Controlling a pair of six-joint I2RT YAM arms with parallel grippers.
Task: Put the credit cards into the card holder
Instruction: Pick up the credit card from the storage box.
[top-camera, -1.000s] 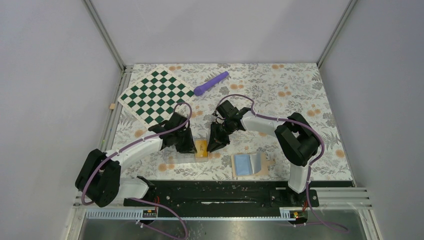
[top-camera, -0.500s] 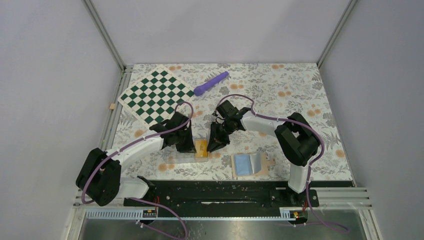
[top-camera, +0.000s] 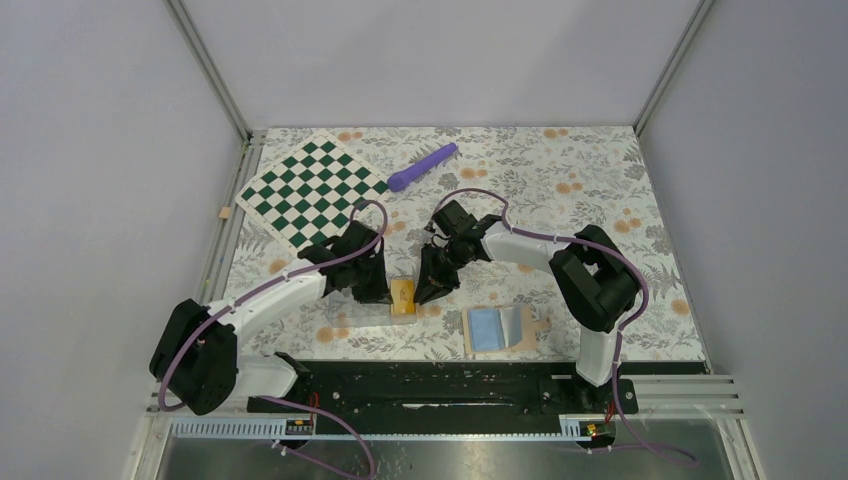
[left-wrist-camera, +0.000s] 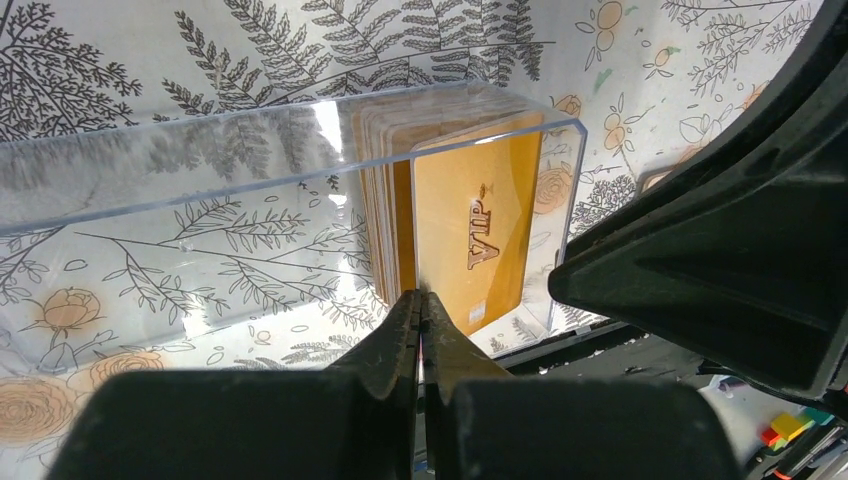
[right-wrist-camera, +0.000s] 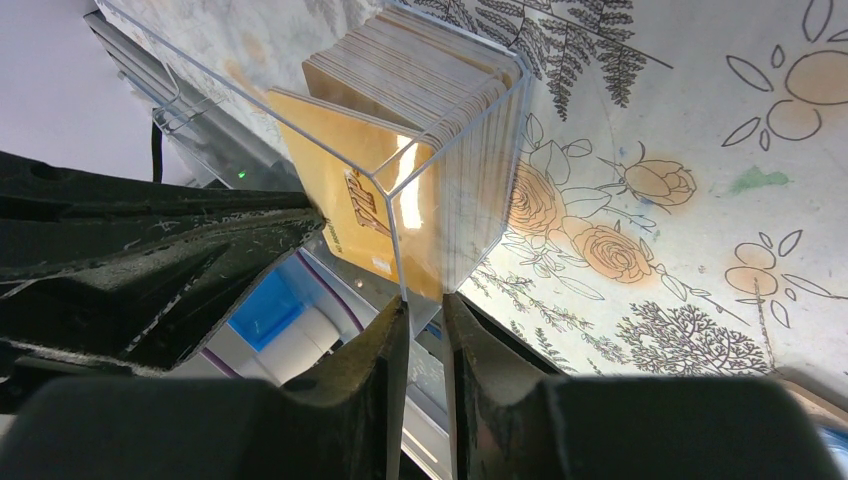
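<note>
Left gripper (left-wrist-camera: 421, 300): jaws pressed fully together, tips meeting on the near edge of the front card (left-wrist-camera: 480, 230), a gold one marked VIP. I read this as a pinch on that single card; nothing else sits between the tips. The front card leans away from the rest of the credit cards (right-wrist-camera: 430, 70), which stand packed on edge at one end of the clear case (left-wrist-camera: 200, 150). Likely reason for the lean: one card is being peeled off the stack so it can come out alone.

Right gripper (right-wrist-camera: 422, 310): jaws nearly together, with the case's end wall running down the narrow gap between them. It grips the clear case, not a card. Judged purpose: to hold the light case down on the table (top-camera: 600, 180) while the other arm pulls, or the whole case would slide or tip.

Further out: the card holder (top-camera: 495, 328) lies open, blue pockets up, at the near edge by the right arm's base, well apart from the case. No card in it that I can see. Early stage, by my judgement.

Far side: checkered board (top-camera: 312, 190) and purple object (top-camera: 422, 166), neither involved.
</note>
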